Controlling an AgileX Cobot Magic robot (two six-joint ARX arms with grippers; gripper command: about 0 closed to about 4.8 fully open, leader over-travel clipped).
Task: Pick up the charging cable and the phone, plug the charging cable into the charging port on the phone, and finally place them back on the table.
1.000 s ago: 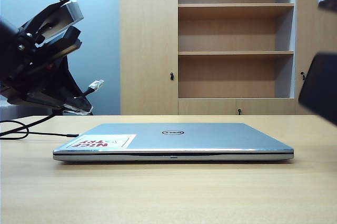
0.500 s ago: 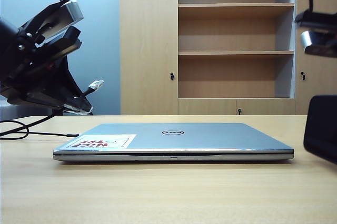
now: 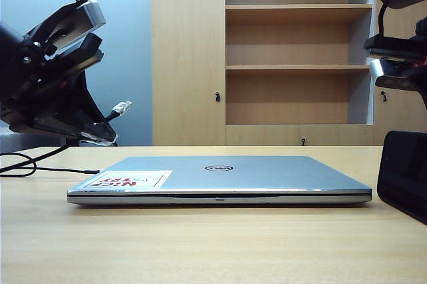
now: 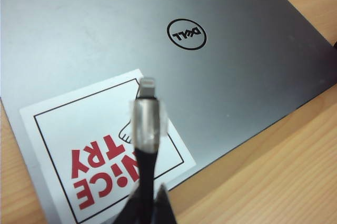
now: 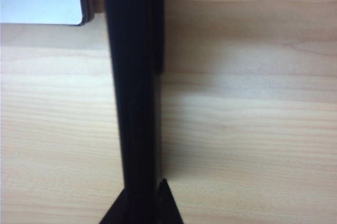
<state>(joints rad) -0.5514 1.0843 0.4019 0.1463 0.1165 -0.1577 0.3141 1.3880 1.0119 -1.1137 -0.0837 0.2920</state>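
Observation:
The charging cable is a black cord with a silver-white plug. My left gripper is shut on the cord, holding the plug above the laptop's sticker. In the exterior view the plug sticks out from the raised left arm at the left. The black phone shows edge-on, and my right gripper is shut on it above the tan table. In the exterior view the phone hangs low at the far right, close over the table. The charging port is not visible.
A closed silver Dell laptop with a red-and-white sticker lies in the middle of the table. The cable's slack loops on the table at the far left. A wooden shelf cabinet stands behind.
My right arm has come down with the phone, from high at the right edge to just above the table beside the laptop. The left arm and the cable have stayed still.

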